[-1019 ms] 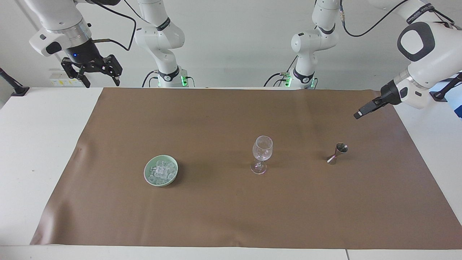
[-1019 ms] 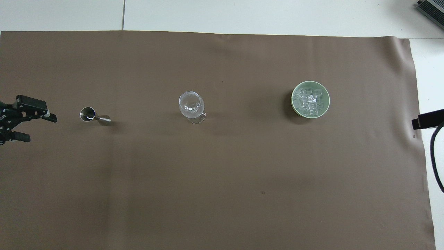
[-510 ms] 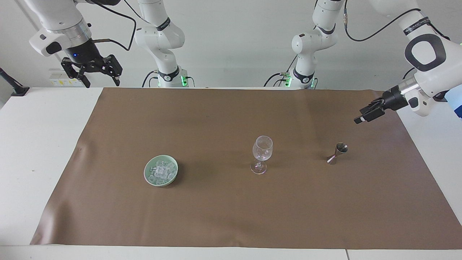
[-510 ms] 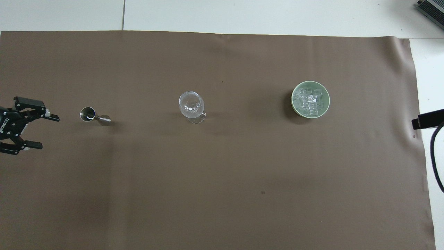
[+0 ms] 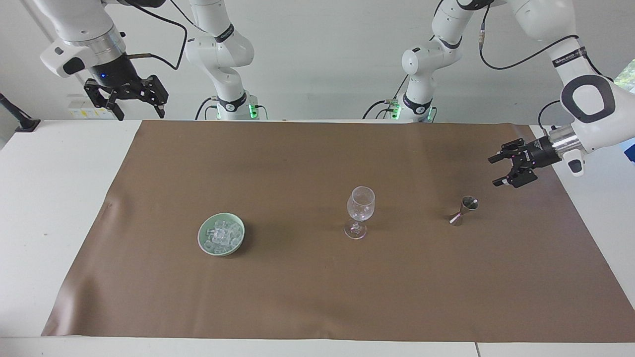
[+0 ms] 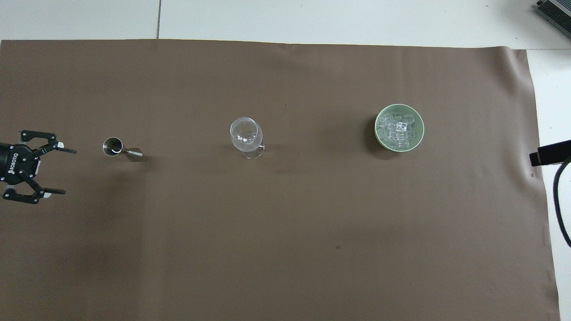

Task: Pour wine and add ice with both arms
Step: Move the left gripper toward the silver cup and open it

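Note:
A clear wine glass point(image 5: 360, 204) point(image 6: 246, 133) stands upright mid-mat and looks empty. The ice point(image 5: 222, 233) point(image 6: 398, 129) is heaped in a pale green bowl point(image 5: 204, 242) point(image 6: 378, 133) toward the right arm's end. A small steel jigger point(image 5: 464, 210) point(image 6: 117, 147) stands toward the left arm's end. My left gripper point(image 5: 494, 172) point(image 6: 68, 172) hangs open over the mat beside the jigger, slanting down toward it with a gap between. My right gripper point(image 5: 140, 115) waits open, high over the table's corner at its own end. Wine is out of view.
A brown mat point(image 5: 317, 297) point(image 6: 285, 232) covers most of the white table point(image 5: 49, 198). The three items stand in one row across it. A black cable point(image 6: 557, 196) and a black part of the right gripper show at the overhead view's edge.
The left gripper has come down and turned at the wrist, so both open fingers now face the jigger. The right arm has not moved.

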Controlling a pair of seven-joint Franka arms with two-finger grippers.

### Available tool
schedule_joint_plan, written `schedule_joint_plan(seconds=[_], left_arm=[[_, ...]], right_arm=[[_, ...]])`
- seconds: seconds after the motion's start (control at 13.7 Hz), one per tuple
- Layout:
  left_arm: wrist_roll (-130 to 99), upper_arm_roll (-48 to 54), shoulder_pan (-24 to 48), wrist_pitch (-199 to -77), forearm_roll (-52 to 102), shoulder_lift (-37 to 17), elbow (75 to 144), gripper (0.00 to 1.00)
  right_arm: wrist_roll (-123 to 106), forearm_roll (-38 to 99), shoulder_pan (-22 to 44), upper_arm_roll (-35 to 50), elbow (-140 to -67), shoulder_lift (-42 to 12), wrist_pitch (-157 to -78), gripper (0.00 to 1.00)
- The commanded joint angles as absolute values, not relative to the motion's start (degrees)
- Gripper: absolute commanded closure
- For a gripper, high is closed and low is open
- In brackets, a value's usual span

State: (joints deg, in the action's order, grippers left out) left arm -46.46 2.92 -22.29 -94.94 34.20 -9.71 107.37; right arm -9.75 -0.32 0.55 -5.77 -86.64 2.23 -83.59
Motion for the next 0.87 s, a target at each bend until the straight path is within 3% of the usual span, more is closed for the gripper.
schedule_joint_plan(seconds=[0.0,0.44,0.8], left_arm=[[-51.1,3.4,-23.3,-97.8,38.1,-10.9,109.7,0.0],[-53.0,3.4,-24.3,-102.3,47.2,-10.5,114.6,0.0],[-52.5,3.4,-25.0,-102.3,51.0,-14.4,114.1,0.0]], right_arm=[[-10.5,0.2,1.0,-6.2,-87.4,2.8,-83.5,0.0],[-10.5,0.2,1.0,-6.2,-87.3,2.8,-83.5,0.0],[-10.5,0.2,1.0,-6.2,-87.3,2.8,-83.5,0.0]])
